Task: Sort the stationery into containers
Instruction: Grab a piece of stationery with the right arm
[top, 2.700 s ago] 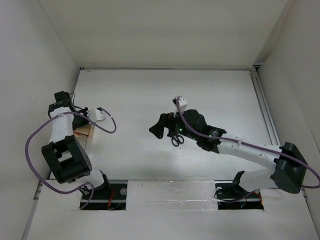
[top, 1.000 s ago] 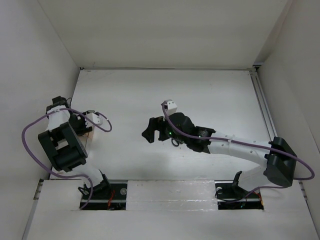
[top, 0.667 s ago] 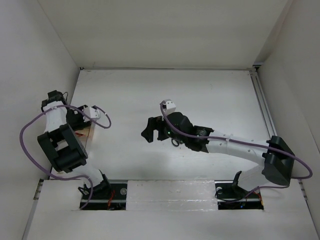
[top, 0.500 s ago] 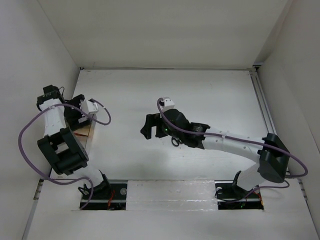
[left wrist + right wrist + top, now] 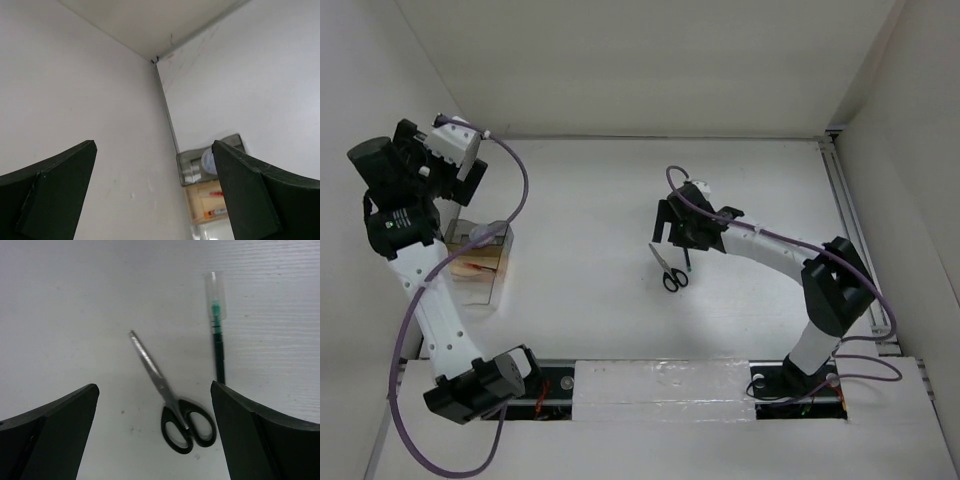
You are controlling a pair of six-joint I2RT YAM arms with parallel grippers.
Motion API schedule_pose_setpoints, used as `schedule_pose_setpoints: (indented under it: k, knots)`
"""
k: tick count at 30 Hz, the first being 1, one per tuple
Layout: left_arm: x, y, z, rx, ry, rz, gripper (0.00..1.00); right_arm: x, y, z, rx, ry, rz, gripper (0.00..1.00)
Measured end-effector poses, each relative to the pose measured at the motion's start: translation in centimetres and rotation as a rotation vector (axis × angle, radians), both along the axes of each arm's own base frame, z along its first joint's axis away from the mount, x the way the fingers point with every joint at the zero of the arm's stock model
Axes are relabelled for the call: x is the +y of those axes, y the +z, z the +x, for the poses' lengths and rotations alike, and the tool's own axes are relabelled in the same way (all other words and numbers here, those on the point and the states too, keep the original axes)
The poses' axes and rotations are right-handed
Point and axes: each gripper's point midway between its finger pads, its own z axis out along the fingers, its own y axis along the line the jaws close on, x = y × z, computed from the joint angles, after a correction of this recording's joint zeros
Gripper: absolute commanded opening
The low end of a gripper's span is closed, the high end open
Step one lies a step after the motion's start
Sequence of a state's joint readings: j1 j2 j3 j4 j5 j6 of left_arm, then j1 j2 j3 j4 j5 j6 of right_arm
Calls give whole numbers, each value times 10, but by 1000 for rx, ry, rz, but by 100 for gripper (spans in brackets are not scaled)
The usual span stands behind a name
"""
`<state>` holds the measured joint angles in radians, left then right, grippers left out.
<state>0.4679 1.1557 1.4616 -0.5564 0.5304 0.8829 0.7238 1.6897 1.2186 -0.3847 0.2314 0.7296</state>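
Black-handled scissors (image 5: 172, 407) lie shut on the white table, with a dark green pen (image 5: 218, 342) beside them. My right gripper (image 5: 154, 386) hovers open above them, touching neither. From above, the scissors (image 5: 668, 271) and pen (image 5: 686, 258) lie just in front of the right gripper (image 5: 672, 232). The left gripper (image 5: 410, 175) is raised high at the back left, open and empty (image 5: 154, 147). Below it stands the row of containers: the grey box (image 5: 187, 167) holds the round roll (image 5: 208, 161), and the tan box (image 5: 194, 206) holds red pens (image 5: 216, 193).
The containers stand against the left wall (image 5: 440, 120), with the clear box (image 5: 480, 293) nearest the arm bases. A metal rail (image 5: 850, 215) runs along the table's right edge. The left arm's purple cable (image 5: 515, 195) loops over the containers.
The left gripper opened and rose from the containers toward the back left, and the roll now shows in the grey box. The right arm swung back right, uncovering the scissors and pen.
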Motion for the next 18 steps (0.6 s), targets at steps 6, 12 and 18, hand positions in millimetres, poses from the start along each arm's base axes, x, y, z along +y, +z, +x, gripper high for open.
schedule_pose_setpoints:
  k: [6, 12, 18]
  knots:
    - [-3, 28, 20, 23, 17, -147, 100, -30, -32, 9, 97, -52, -50, 100]
    - [0, -25, 26, 167, 92, -310, 100, -45, -70, 1, 204, -59, -124, 96]
    - [-7, -33, 15, 175, 113, -356, 100, -52, -80, 3, 241, -40, -158, 70]
